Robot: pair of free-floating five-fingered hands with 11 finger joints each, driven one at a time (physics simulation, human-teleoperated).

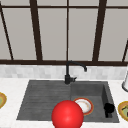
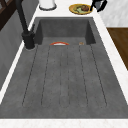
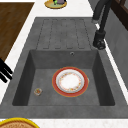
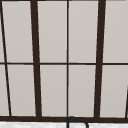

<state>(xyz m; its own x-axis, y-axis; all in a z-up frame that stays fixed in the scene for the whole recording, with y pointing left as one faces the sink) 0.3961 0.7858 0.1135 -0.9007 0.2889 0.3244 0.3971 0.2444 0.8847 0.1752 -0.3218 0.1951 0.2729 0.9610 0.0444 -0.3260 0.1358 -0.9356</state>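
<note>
My right hand (image 1: 109, 109) hovers over the front right corner of the sink, holding nothing. Its fingers (image 3: 4, 71) look straight and spread above the front counter edge. In the left side view the same hand (image 2: 99, 5) floats just beside a yellow plate of food (image 2: 80, 8) on the right counter. A white plate with an orange-red rim (image 3: 70, 82) lies flat on the floor of the basin (image 3: 30, 72). A large red sphere (image 1: 67, 115) floats nearer the front camera than the sink, overlapping the plate (image 1: 84, 105) in the front view.
A black faucet (image 1: 68, 75) stands behind the sink, its spout over the basin. The ribbed drainboard (image 2: 65, 75) takes the sink's left half. A second yellow plate (image 1: 1, 100) is on the left counter and a white container (image 2: 47, 3) at the back right. A window fills the wall.
</note>
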